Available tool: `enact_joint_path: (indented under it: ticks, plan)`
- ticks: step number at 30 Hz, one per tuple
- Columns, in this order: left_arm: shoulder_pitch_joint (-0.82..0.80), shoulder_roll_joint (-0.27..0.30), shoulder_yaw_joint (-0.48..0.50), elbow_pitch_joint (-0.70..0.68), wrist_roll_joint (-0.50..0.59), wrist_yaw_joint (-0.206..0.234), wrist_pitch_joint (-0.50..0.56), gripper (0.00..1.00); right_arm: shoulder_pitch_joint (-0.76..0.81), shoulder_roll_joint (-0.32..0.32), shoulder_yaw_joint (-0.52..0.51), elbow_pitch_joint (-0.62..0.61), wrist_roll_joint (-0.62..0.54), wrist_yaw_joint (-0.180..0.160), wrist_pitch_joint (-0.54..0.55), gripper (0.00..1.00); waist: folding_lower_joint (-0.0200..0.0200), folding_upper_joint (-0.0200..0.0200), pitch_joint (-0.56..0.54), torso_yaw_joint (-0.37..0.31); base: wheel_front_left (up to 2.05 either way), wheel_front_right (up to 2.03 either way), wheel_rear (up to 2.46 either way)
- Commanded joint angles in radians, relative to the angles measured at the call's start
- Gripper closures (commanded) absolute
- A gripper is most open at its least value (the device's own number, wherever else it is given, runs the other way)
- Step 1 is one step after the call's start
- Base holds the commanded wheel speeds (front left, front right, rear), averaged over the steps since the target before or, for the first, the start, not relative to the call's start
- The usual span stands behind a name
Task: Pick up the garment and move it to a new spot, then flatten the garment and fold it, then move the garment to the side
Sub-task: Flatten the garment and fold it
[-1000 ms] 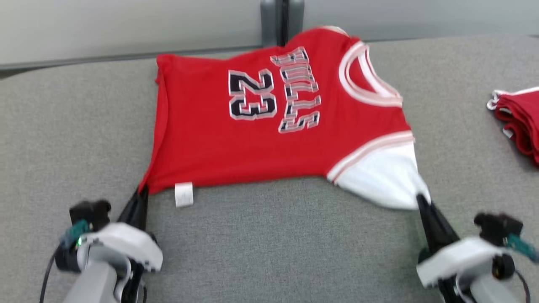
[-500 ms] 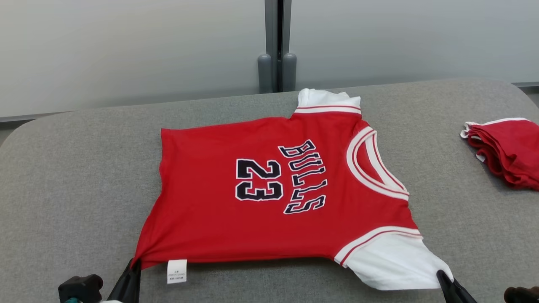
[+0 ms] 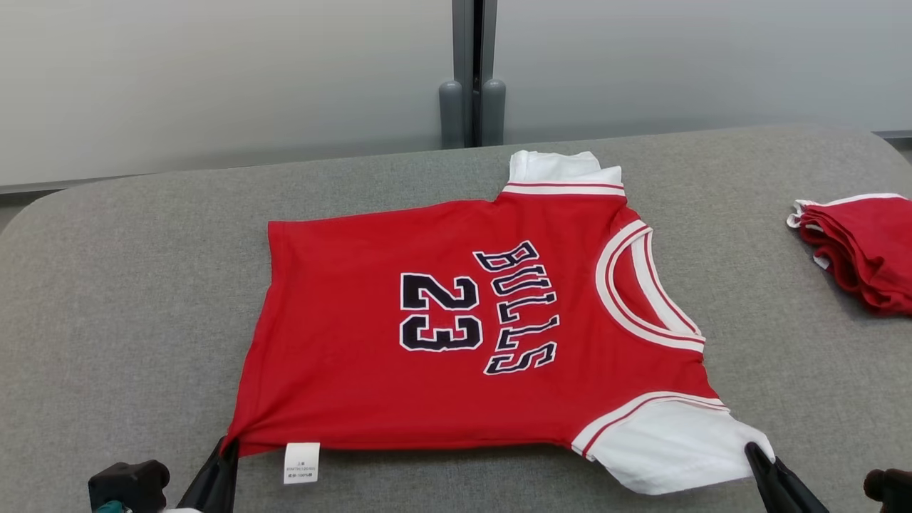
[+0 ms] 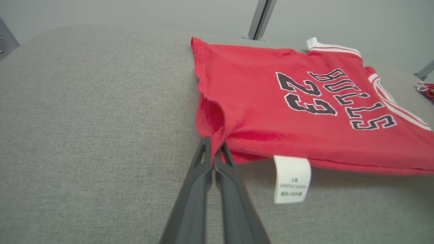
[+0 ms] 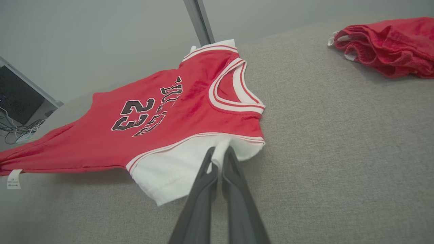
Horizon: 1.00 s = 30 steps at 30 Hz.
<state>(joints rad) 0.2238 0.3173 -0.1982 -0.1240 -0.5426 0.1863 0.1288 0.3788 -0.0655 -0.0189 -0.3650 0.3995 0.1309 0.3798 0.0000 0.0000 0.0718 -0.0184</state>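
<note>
The garment [image 3: 456,335] is a red jersey printed "BULLS 23" with white sleeves, lying spread on the grey padded table [image 3: 128,285], hem to the left and collar to the right. My left gripper [image 3: 228,450] is shut on its near hem corner, seen close up in the left wrist view, gripper [image 4: 214,156], beside a white care label [image 4: 291,179]. My right gripper [image 3: 754,453] is shut on the near white sleeve [image 5: 176,169], its tips pinching the sleeve edge, gripper [image 5: 220,152]. The near edge of the garment [image 5: 162,122] is slightly raised off the table.
A pile of folded red clothes [image 3: 862,249] lies at the table's right edge, pile [image 5: 390,47]. A grey post [image 3: 470,78] and pale wall stand behind the table. Bare grey table surface lies to the left and in front of the garment.
The head camera has tilted up, so the whole picture shifted down. Both grippers kept their hold. In the last half second the garment shifted slightly right.
</note>
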Motion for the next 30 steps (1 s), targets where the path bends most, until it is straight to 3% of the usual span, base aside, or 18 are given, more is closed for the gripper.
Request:
enact_joint_path:
  ticks: [1,7,13,26,27,28,29,30]
  plan:
    - [-0.02,0.009,0.002,-0.009,0.002,0.007,0.007,1.0,-0.027,-0.001,0.0,0.005,-0.007,0.0,0.004,1.0,0.0,0.0,0.018,-0.002,0.0,0.0,0.0]
    - [-0.075,0.026,-0.001,-0.005,-0.014,-0.007,0.055,1.0,-0.126,-0.015,-0.017,0.05,0.004,0.0,-0.008,1.0,0.0,0.0,0.081,-0.004,0.0,0.0,0.0]
    - [-0.169,0.042,-0.001,0.019,-0.045,-0.042,0.106,1.0,-0.297,-0.072,-0.006,0.173,0.025,0.0,-0.03,1.0,0.0,0.0,0.157,0.002,0.0,0.0,0.0]
    - [-0.313,0.029,-0.005,0.115,-0.098,-0.086,0.135,1.0,-0.619,-0.182,0.137,0.487,0.094,0.0,-0.143,1.0,0.0,0.0,0.252,0.023,0.0,0.0,0.0]
    - [-0.318,0.02,-0.004,0.12,-0.107,-0.093,0.128,0.73,-0.635,-0.182,0.144,0.503,0.103,0.0,-0.166,0.89,0.0,0.0,0.255,0.024,0.0,0.0,0.0]
    - [-0.321,0.013,-0.002,0.124,-0.117,-0.1,0.123,0.27,-0.646,-0.185,0.153,0.516,0.111,0.0,-0.185,0.36,0.0,0.0,0.257,0.025,0.0,0.0,0.0]
    - [-0.323,0.008,-0.004,0.129,-0.125,-0.107,0.119,0.0,-0.653,-0.196,0.159,0.53,0.108,0.0,-0.199,0.0,0.0,0.0,0.259,0.027,0.0,0.0,0.0]
    - [-0.327,0.002,-0.002,0.132,-0.132,-0.112,0.112,0.0,-0.659,-0.197,0.168,0.538,0.115,0.0,-0.219,0.0,0.0,0.0,0.26,0.028,0.0,0.0,0.0]
